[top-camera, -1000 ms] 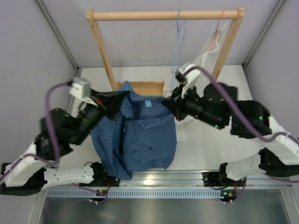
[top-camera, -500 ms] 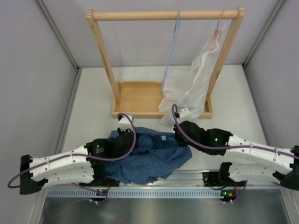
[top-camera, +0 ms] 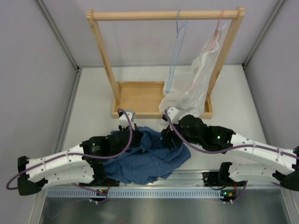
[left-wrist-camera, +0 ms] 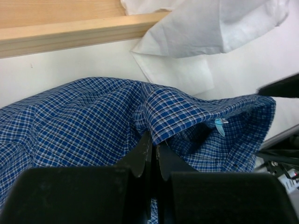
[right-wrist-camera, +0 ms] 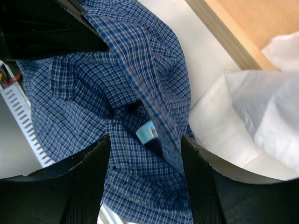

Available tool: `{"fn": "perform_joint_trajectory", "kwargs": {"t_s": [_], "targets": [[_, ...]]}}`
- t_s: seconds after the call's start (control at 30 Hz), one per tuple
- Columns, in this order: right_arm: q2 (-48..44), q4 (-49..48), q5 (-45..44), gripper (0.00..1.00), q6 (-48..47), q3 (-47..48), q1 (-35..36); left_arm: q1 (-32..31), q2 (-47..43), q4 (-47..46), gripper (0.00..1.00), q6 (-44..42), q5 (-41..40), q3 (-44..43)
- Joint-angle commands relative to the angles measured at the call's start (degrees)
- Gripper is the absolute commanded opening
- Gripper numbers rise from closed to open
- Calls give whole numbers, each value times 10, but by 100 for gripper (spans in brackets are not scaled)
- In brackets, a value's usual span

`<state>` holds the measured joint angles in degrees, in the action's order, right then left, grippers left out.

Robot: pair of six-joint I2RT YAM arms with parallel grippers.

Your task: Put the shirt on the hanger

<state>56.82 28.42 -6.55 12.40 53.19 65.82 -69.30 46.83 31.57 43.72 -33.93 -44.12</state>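
The shirt lies in a crumpled dark blue checked heap on the table near the front edge. My left gripper is shut on a raised fold of the shirt, at the heap's left side in the top view. At the heap's right side, my right gripper hovers open over the collar area of the shirt, its fingers apart above the light blue label and touching nothing. The hanger, thin light blue wire, hangs empty from the wooden rail.
A white shirt hangs on a pink hanger at the rail's right end and drapes onto the wooden rack base. Its cloth lies just behind my right gripper. Grey walls close in both sides.
Both arms came down from holding the shirt up in the air, and it now lies heaped on the table. The right gripper opened and let go of the collar. The left stays shut.
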Motion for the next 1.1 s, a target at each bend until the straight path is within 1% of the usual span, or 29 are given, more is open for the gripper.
{"fn": "perform_joint_trajectory", "kwargs": {"t_s": [0.0, 0.17, 0.23, 0.33, 0.37, 0.4, 0.47, 0.5, 0.57, 0.6, 0.67, 0.7, 0.77, 0.8, 0.83, 0.93, 0.97, 1.0, 1.03, 1.07], "targets": [[61, -47, 30, 60, -87, 47, -4, 1, -12, -21, 0, -16, 44, -27], [130, -62, -21, 60, -146, 86, -3, 1, -16, -20, 0, -36, 70, -33], [145, -62, -18, 59, -165, 99, -4, 1, -26, -20, 0, -41, 71, -30], [174, -62, 20, 31, -185, 106, -3, 1, -40, -16, 0, -46, 70, -26], [181, -62, 27, 4, -186, 105, -3, 1, -48, -9, 7, -50, 68, -30], [183, -64, 25, 0, -181, 104, -3, 1, -52, -4, 39, -60, 63, -34], [183, -65, 15, 0, -169, 105, -3, 1, -58, 10, 94, -77, 65, -55], [183, -64, 8, 0, -165, 111, -3, 1, -55, 10, 98, -91, 95, -65], [182, -56, -4, 0, -157, 120, -4, 1, -33, 9, 98, -134, 132, -89], [180, -51, -6, 0, -150, 132, -4, 1, -18, 20, 98, -145, 142, -116], [177, -34, -21, 0, -129, 146, -5, 0, 15, 45, 97, -157, 133, -141], [176, -27, -23, 0, -120, 159, -9, 0, 46, 61, 95, -158, 125, -155], [176, -5, -17, 0, -79, 173, -23, 0, 67, 70, 81, -153, 104, -156], [175, 2, -17, 0, -68, 183, -25, 0, 79, 74, 68, -139, 94, -152], [175, 14, -16, 0, -50, 190, -32, -2, 82, 74, 65, -132, 76, -139], [175, 25, -3, 0, -41, 196, -39, -12, 84, 74, 63, -111, 41, -120], [178, 29, -3, 0, -37, 200, -39, -22, 86, 75, 61, -109, 7, -113], [181, 38, -3, 0, -37, 205, -39, -26, 88, 75, 58, -109, -8, -110], [184, 42, -3, 0, -36, 208, -42, -29, 91, 75, 52, -104, -20, -108], [191, 44, -5, 0, -34, 211, -44, -33, 93, 75, 49, -102, -32, -105]]}}
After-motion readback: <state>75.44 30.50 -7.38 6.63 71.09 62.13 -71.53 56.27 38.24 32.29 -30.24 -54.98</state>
